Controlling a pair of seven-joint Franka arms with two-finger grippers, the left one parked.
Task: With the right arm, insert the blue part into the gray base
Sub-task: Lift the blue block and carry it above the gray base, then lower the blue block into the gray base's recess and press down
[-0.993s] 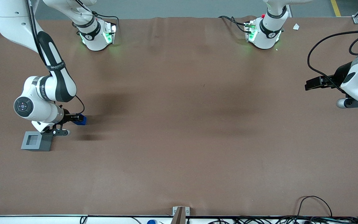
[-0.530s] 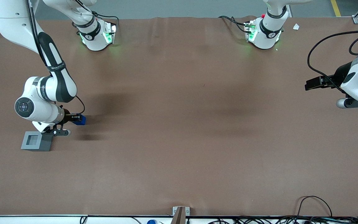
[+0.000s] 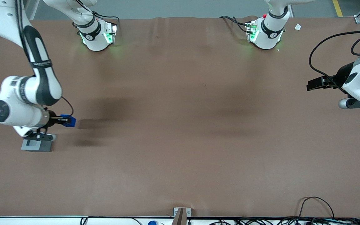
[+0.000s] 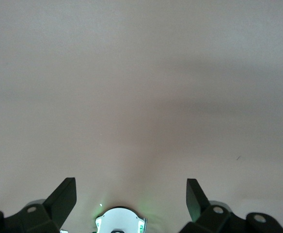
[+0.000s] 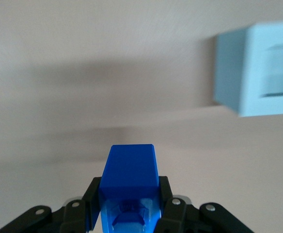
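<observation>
Alignment first: with fingers [image 5: 127, 206] clamped on the part [image 3: 69, 121] above the worktop, centre it squarely over the base [image 3: 37, 145] recess before you lower.

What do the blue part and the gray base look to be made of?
The blue part, clamped in the gripper, looks like smooth hard plastic: even saturated color, crisp edges. The gray base looks like matte plastic too, judging by its flat, dull faces, though painted metal can't be ruled out.

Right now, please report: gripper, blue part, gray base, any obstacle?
Gripper shut on blue part, above table. Gray base nearer the front camera, partly under the wrist, recess empty. No obstacle seen.
</observation>
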